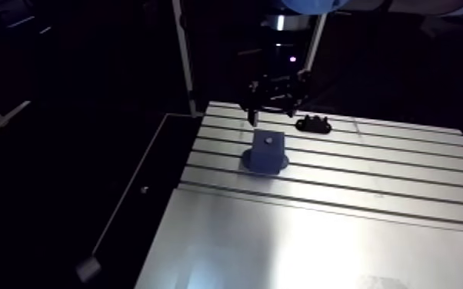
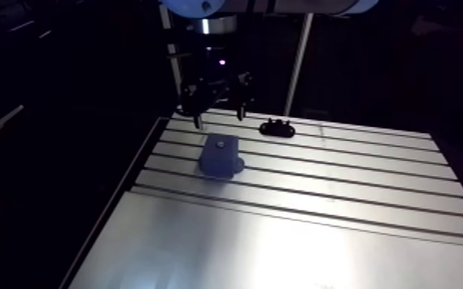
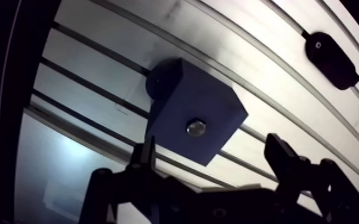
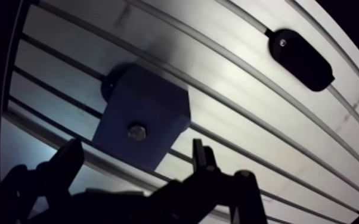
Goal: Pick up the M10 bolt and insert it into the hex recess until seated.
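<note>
M10 bolt (image 3: 196,127) apparently seated in blue block (image 3: 176,101), just ahead of wide-spread, empty gripper (image 3: 213,159)

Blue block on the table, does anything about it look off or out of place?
Nothing stands out. The block sits flat on the table with a bolt in its top face; the gripper hangs open and empty near it, and a black part lies apart.

One blue block (image 1: 266,150), one bolt (image 3: 196,127) in its top, one black part (image 1: 312,124), one slotted table (image 1: 358,184).
</note>
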{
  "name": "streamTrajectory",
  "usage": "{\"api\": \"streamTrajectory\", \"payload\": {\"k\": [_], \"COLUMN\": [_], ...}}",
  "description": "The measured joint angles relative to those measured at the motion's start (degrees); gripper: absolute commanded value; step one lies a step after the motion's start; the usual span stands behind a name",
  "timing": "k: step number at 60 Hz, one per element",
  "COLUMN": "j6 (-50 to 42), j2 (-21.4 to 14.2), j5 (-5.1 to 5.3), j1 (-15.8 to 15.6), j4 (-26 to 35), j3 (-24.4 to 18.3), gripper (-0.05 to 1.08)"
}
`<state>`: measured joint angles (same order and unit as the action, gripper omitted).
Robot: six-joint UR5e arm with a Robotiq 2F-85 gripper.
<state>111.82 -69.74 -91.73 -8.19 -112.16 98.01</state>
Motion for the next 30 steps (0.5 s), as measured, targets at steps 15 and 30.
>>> {"api": "streamTrajectory", "payload": {"k": [15, 30], "j6": [-13.18, -22.49], "j2": [-0.32, -0.94], "j5": [0.15, 0.84], "j1": [0.54, 0.81], "j4": [4.48, 5.98], "j3": [-2.31, -2.82], "gripper": [0.12, 0.67]}}
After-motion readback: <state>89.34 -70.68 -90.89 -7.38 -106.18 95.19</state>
